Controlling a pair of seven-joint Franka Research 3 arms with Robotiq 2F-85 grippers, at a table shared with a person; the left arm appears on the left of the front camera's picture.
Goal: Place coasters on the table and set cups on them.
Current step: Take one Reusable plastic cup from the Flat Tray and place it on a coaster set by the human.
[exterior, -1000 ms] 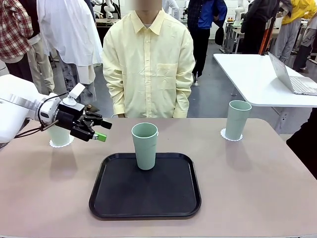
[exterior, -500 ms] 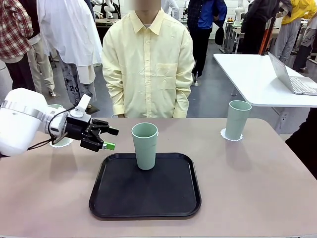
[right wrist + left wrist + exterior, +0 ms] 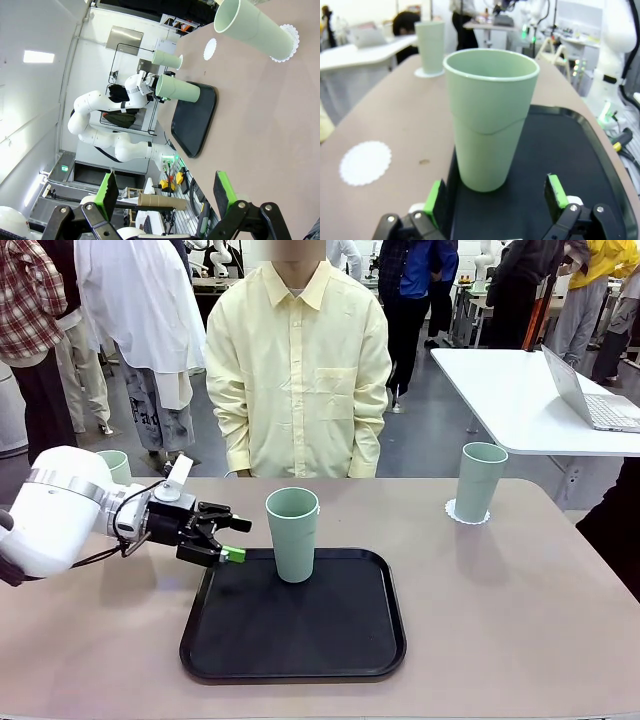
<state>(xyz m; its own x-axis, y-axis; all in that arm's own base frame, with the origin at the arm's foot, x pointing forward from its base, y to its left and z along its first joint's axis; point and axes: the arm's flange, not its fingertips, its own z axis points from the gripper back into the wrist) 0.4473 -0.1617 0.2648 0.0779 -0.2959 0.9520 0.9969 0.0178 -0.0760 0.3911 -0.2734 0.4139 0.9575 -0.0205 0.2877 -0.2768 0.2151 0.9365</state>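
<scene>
Green-padded left fingers (image 3: 437, 202) spread wide, still short of cup (image 3: 489, 117) at tray (image 3: 580, 165) edge.

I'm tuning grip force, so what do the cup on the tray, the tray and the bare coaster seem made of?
Cup on the tray: likely plastic, smooth matte mint wall with a thin rim. Tray: probably plastic, black with a faint sheen and a moulded raised lip. Bare coaster: looks like paper or thin plastic, flat white with a scalloped lacy edge.

I see a black rounded-square plastic tray (image 3: 293, 645) in front of me, a person in a pale yellow button-up shirt (image 3: 299, 370) standing across, and a silver open laptop (image 3: 590, 395) on a white glossy side table (image 3: 510, 390).
</scene>
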